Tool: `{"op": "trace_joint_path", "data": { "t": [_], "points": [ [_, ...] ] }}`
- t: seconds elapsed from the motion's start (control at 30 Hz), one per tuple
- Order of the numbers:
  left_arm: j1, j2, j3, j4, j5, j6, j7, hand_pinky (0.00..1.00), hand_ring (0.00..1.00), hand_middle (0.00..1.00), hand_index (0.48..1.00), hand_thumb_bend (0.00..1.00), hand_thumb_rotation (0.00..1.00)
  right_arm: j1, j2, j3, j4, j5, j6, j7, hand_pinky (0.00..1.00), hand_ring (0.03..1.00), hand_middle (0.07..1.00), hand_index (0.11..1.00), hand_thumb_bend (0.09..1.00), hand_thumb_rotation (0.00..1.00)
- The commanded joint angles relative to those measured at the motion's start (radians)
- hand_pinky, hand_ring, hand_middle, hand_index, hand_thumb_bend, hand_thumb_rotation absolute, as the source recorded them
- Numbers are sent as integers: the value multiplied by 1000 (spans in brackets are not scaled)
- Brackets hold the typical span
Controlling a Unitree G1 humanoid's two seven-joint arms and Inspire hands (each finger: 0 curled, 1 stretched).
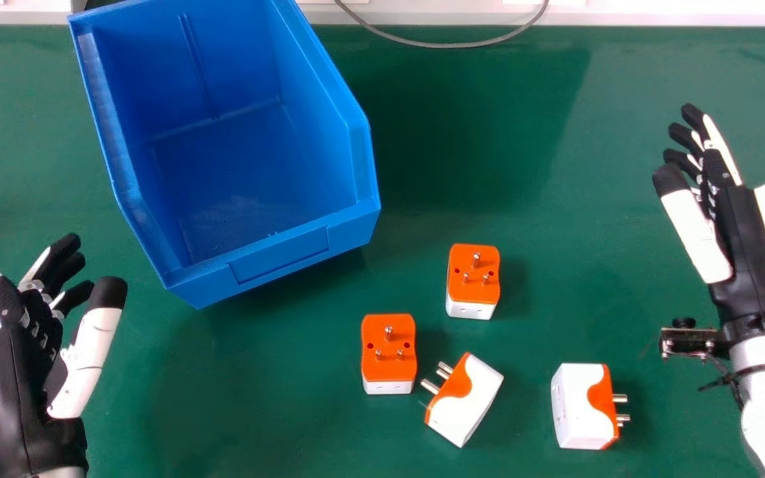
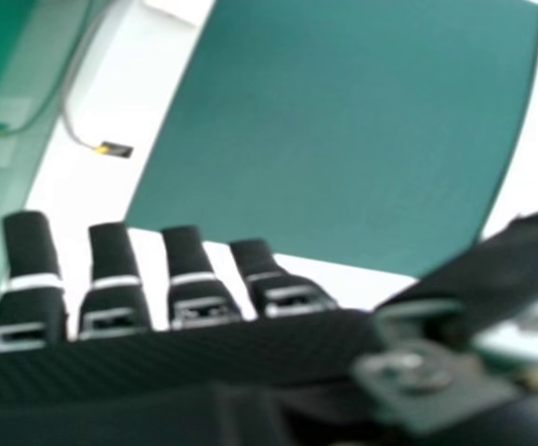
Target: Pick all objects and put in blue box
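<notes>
You have both hands relaxed and holding nothing: the left hand [image 1: 20, 372] with its fingers spread, the right hand [image 1: 751, 236] with its fingers loosely extended. The blue box [image 1: 279, 255] sits on the green surface [image 1: 256, 398], to the right of your left fingers and reaching well beyond them. Your four orange-and-white adapters lie between the two sets of fingers, all nearer you than the right ones: one [image 1: 473, 282] pins up, closest to the box's near corner; another [image 1: 389, 352] pins up; a third [image 1: 472, 401] on its side just beside that; the fourth [image 1: 578, 405], also on its side, farthest right.
</notes>
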Motion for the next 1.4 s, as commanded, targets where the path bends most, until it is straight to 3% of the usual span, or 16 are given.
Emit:
{"op": "trace_joint_path", "data": {
  "t": [0.0, 0.07, 0.13, 0.2, 0.27, 0.33, 0.4, 0.5, 0.57, 0.67, 0.83, 1.03, 1.37],
  "points": [
    [15, -22, 10, -56, -20, 29, 25, 795, 830, 820, 843, 872, 752, -6, -3, -22, -57, 11, 29, -20, 739, 884, 916, 939, 749, 1000],
    [23, -37, 10, -82, -18, 38, 40, 791, 825, 816, 839, 913, 737, -3, 4, -25, -101, 6, 48, -34, 740, 887, 918, 934, 762, 1000],
    [24, -40, 10, -86, -10, 33, 47, 787, 823, 815, 836, 930, 726, 1, 8, -24, -134, -4, 62, -48, 741, 888, 915, 925, 777, 1000],
    [26, -38, 9, -81, -1, 10, 44, 786, 824, 815, 836, 925, 732, 14, 22, -19, -176, -11, 72, -61, 740, 891, 911, 917, 777, 989],
    [34, -34, 6, -64, 6, -32, 32, 790, 825, 815, 837, 913, 738, 35, 48, -11, -215, -23, 79, -87, 739, 892, 909, 913, 782, 981],
    [61, -33, 7, -63, 9, -65, 24, 805, 827, 816, 839, 894, 751, 55, 71, -3, -233, -41, 78, -111, 737, 889, 907, 909, 814, 976],
    [85, -40, 7, -74, 9, -76, 23, 811, 827, 816, 840, 889, 755, 66, 74, -3, -234, -51, 70, -118, 733, 884, 905, 906, 833, 971],
    [103, -52, 7, -96, 13, -62, 32, 816, 828, 816, 841, 913, 769, 81, 50, -7, -231, -65, 48, -103, 731, 879, 900, 903, 824, 952],
    [101, -55, 2, -96, 21, -58, 39, 817, 828, 816, 841, 921, 773, 87, 24, -9, -234, -81, 40, -93, 732, 878, 900, 903, 815, 941],
    [103, -55, -8, -102, 28, -53, 38, 821, 828, 815, 843, 913, 779, 94, -18, -10, -249, -112, 40, -85, 738, 872, 897, 901, 784, 902],
    [125, -56, -10, -130, 11, -36, 29, 826, 830, 816, 844, 905, 781, 113, -89, -11, -281, -151, 68, -63, 747, 866, 896, 902, 782, 876],
    [142, -61, -12, -159, 16, -16, 32, 832, 833, 817, 848, 914, 790, 163, -171, -10, -365, -201, 96, -10, 745, 867, 898, 907, 813, 869],
    [154, -54, -7, -156, 4, 2, 18, 839, 838, 820, 852, 922, 801, 249, -322, -12, -532, -278, 159, 142, 757, 887, 929, 931, 842, 836]
  ]
}}
